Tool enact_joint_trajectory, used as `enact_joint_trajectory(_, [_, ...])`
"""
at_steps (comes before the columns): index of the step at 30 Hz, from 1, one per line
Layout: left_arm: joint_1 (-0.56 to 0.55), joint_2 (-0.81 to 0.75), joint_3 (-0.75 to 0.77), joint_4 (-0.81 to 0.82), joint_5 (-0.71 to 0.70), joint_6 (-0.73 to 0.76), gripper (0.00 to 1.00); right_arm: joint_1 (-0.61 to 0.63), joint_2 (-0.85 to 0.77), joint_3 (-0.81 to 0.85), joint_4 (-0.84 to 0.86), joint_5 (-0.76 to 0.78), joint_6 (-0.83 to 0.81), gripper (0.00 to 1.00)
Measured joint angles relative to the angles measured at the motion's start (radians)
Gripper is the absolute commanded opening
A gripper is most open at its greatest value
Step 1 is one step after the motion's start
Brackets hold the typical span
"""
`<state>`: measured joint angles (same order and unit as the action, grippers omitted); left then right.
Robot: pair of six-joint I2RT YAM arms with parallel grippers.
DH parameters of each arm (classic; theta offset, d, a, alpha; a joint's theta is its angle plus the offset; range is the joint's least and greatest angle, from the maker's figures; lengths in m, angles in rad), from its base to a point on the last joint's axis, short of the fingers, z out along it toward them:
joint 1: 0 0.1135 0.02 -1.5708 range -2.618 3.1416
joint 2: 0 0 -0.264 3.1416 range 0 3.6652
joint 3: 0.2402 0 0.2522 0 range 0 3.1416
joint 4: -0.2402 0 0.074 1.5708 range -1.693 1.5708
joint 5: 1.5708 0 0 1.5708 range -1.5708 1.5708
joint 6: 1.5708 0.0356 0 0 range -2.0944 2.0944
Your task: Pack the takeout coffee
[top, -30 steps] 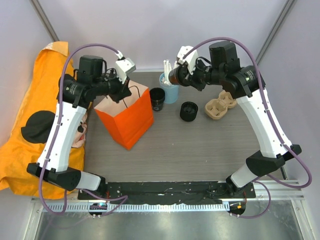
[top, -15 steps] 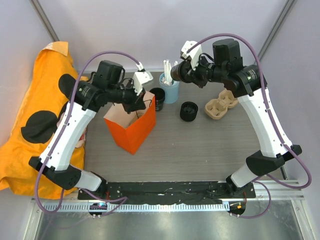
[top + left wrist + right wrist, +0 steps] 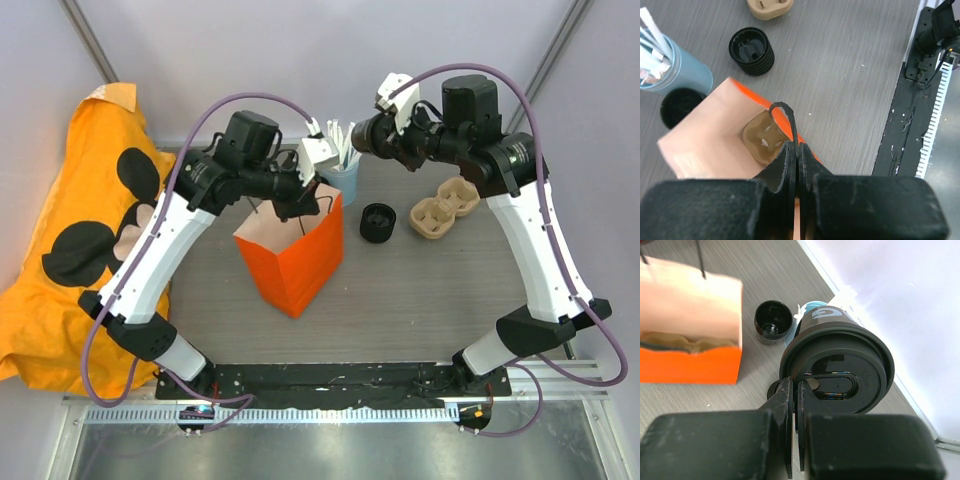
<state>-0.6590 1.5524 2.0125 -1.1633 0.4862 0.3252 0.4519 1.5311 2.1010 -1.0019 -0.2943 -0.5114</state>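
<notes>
Left tool (image 3: 794, 149) clamps the orange bag (image 3: 300, 265) by its handle (image 3: 782, 106), a cardboard tray (image 3: 762, 142) already inside below it; right tool (image 3: 795, 388) grips a lidded cup (image 3: 840, 365), yet to be packed.

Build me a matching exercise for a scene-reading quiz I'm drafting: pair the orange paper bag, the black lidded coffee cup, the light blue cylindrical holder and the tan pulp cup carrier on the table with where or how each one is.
Things:
1. orange paper bag
2. black lidded coffee cup
3. light blue cylindrical holder
4. tan pulp cup carrier

States:
A. gripped in the air by the right gripper
B. holds white sticks
C. lies right of the open black ribbed cup
D. handle pinched by the left gripper

Pairs: 1-D, 2-A, 3-B, 4-C.
</notes>
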Motion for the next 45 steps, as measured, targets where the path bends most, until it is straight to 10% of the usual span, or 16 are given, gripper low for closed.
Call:
enact_joint_trajectory(6, [-0.058,0.033,0.032,0.003,-0.002,-0.001,0.56,-0.012,-0.008,0.000,0.004,0.002,0.009,0.01])
enact_joint_trajectory(14, [-0.072,0.043,0.038,-0.003,-0.007,0.004,1.00,-0.018,-0.008,-0.011,0.007,0.006,0.025,0.01])
enact_joint_trajectory(27, [-0.036,0.051,0.312,0.023,-0.172,0.019,1.00,-0.022,-0.006,0.011,-0.054,-0.059,0.116,0.01])
enact_joint_trajectory(37, [0.236,0.011,0.106,0.090,-0.190,-0.006,1.00,-0.016,-0.005,0.062,-0.099,-0.266,0.236,0.01])
enact_joint_trajectory(45, [0.249,0.008,0.057,0.091,-0.089,-0.011,1.00,0.041,0.021,0.063,-0.097,-0.381,0.322,0.01])
